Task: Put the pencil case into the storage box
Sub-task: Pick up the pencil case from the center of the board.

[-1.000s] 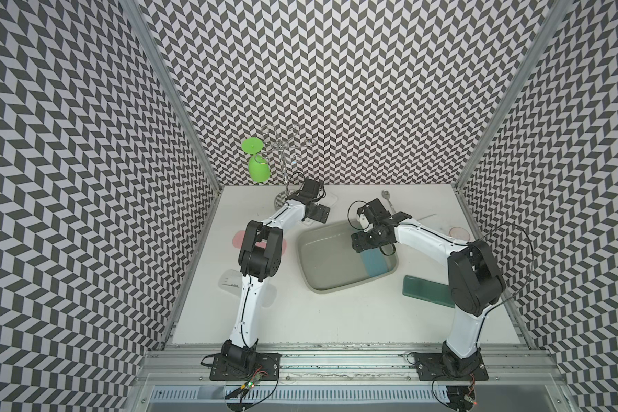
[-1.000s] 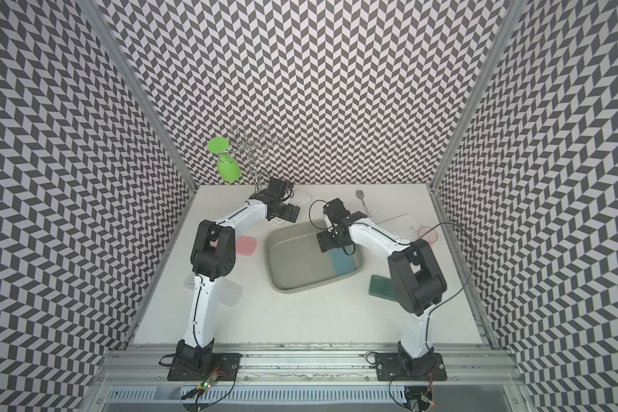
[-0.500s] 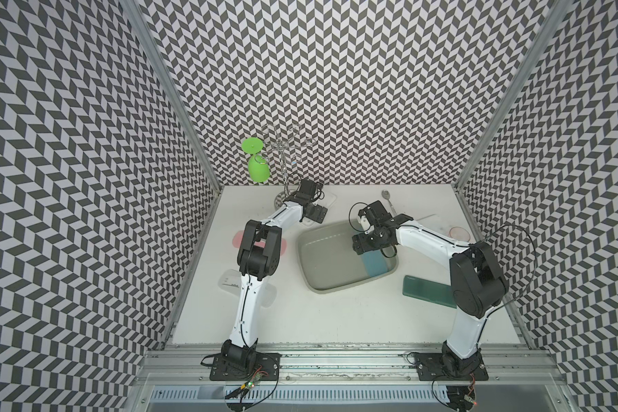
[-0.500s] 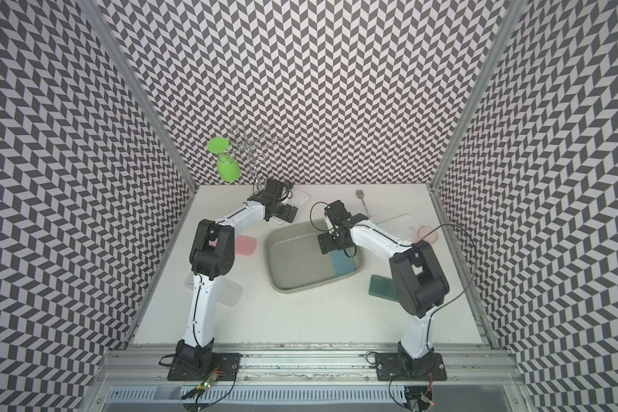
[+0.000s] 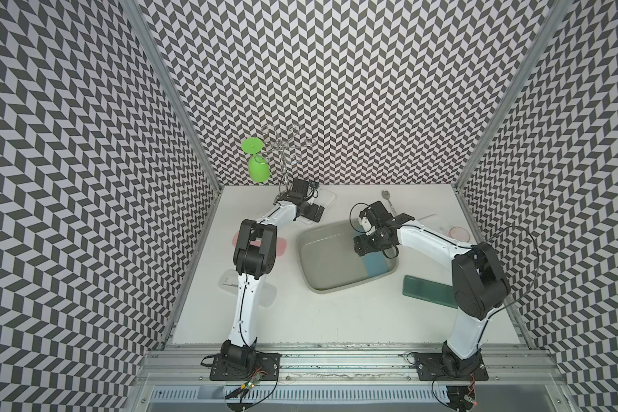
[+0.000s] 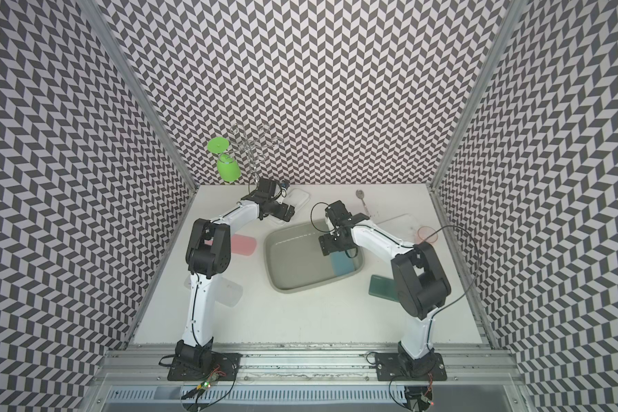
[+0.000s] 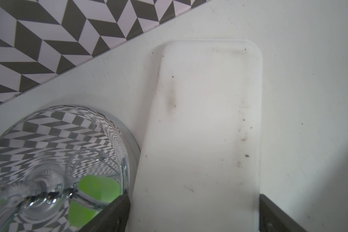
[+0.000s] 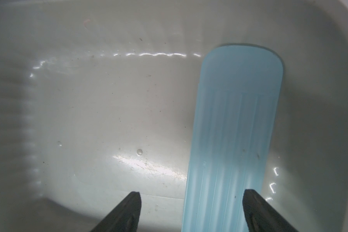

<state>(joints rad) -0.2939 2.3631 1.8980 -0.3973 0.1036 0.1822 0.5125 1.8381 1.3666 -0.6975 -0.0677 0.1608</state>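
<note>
The grey storage box (image 5: 323, 260) sits near the middle of the worktop (image 5: 336, 321), and the blue pencil case (image 8: 235, 130) lies flat on its floor, close along one short wall with its rounded end near a corner; both top views show it at the box's right side (image 6: 341, 265). The right gripper (image 8: 192, 194) hangs inside the box above the case, its fingers spread apart and gripping nothing; one finger is over the case's edge, the other over bare floor. Near the back wall, the left gripper (image 7: 193, 198) is spread wide, with one finger on each side of a white pencil case (image 7: 205, 120) that lies flat on the worktop just beside a rack's shiny round base (image 7: 58, 140). It has not closed on the case. A dark green pencil case (image 5: 427, 290) lies outside the box to its right, and a pink pencil case (image 5: 282, 246) lies to its left, partly under the left arm.
</note>
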